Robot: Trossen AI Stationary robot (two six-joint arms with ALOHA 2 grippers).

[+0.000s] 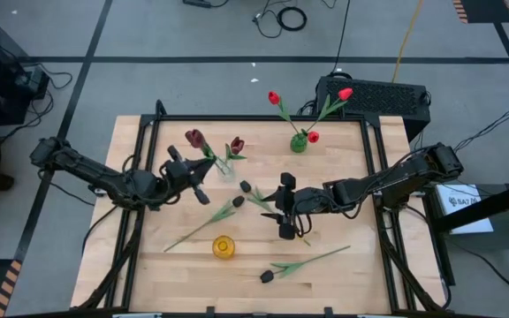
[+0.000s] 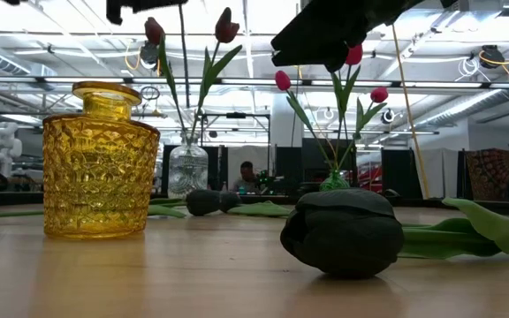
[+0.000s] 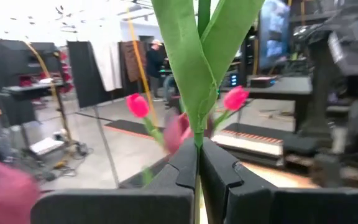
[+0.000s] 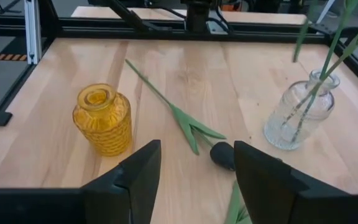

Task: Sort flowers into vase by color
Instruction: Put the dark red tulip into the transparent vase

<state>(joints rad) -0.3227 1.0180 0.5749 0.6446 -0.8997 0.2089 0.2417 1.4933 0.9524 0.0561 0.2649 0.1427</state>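
the left gripper (image 3: 197, 163) had its jaws pressed together on a green tulip stem (image 3: 199, 93), the leaves rising straight up from between the fingertips. in the high view this left gripper (image 1: 203, 179) sat just beside the clear glass vase (image 1: 224, 168), which held two dark maroon tulips (image 1: 194, 138), their heads leaning out over the table's back-left part.

the right gripper (image 4: 194, 171) hung over the middle of the table with its jaws apart and nothing between them. a near-black tulip head (image 4: 223, 155) lay on the wood just ahead of the gap, its stem and leaves running away across the boards toward the far edge. in the high view that right gripper (image 1: 286, 208) stood among the loose flowers: one near-black tulip (image 1: 245, 187) just to its left, and another long-stemmed one (image 1: 203, 224) lying slantwise toward the front left.

the yellow glass vase (image 1: 224, 247) stood empty near the front of the table, between the two arms. a further near-black tulip (image 1: 267, 276) lay at the front right, well apart from both grippers, its stem pointing toward the right edge. the small green vase (image 1: 299, 142) at the back held three bright red tulips (image 1: 274, 97), spread apart.
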